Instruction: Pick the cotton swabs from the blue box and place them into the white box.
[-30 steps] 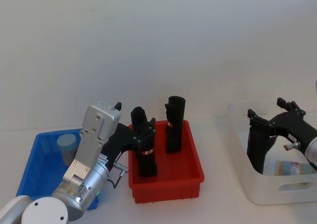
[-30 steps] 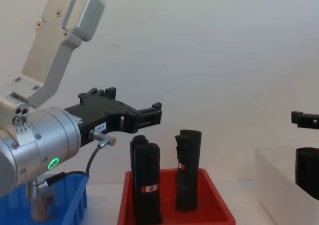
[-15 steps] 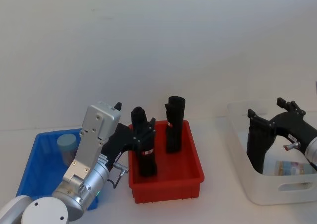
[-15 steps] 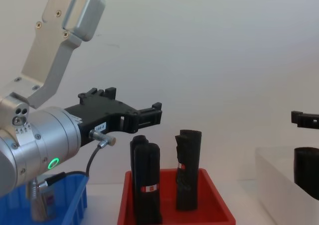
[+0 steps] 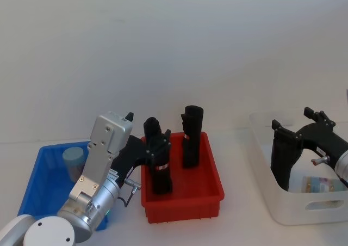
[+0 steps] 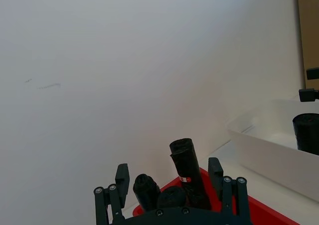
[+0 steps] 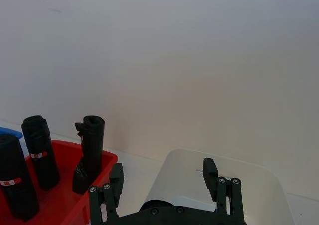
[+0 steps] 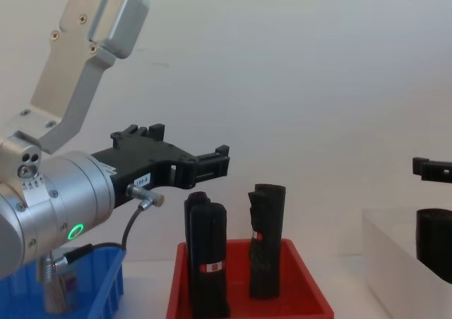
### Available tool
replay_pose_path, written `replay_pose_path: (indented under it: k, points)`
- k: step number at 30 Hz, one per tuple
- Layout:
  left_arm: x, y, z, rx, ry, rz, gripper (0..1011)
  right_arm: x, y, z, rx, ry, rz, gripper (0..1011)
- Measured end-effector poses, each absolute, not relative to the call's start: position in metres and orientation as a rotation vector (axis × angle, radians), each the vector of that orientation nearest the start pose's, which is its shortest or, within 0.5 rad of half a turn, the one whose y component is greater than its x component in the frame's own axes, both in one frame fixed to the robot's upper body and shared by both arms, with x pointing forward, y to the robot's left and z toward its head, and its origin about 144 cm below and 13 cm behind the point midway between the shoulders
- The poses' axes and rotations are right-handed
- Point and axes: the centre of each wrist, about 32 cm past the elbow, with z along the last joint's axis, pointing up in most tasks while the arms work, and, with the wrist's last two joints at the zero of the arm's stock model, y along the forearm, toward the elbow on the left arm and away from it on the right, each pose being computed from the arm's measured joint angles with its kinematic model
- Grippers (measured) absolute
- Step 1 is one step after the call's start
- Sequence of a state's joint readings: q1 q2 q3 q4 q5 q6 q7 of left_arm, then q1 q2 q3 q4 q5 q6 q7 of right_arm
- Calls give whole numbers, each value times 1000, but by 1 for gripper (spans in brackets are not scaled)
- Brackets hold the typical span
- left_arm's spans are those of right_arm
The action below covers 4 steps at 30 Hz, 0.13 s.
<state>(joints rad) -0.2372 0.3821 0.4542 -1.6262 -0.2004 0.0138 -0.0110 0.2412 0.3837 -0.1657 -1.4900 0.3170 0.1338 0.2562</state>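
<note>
Two grippers in view. The right gripper [image 5: 293, 140] stands over the white box [image 5: 272, 202], fingers spread apart with nothing between them; a labelled item [image 5: 321, 184], probably a tub of cotton swabs, lies on the box floor beneath it. The left gripper [image 5: 157, 143] hangs above the near-left part of the red bin [image 5: 209, 197], fingers likewise apart and empty, beside two upright black rolls [image 5: 191, 129]. One cotton swabs tub [image 5: 73, 161] sits in the blue box [image 5: 32, 189] at far left.
</note>
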Motion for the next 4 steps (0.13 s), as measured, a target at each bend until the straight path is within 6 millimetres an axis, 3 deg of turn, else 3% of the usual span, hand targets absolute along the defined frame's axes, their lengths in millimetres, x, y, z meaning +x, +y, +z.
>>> replay_pose_path:
  k: [4]
  points:
    - [492, 198, 1204, 61, -268, 1124, 1004, 521, -299, 1205, -97, -41, -1202, 1002]
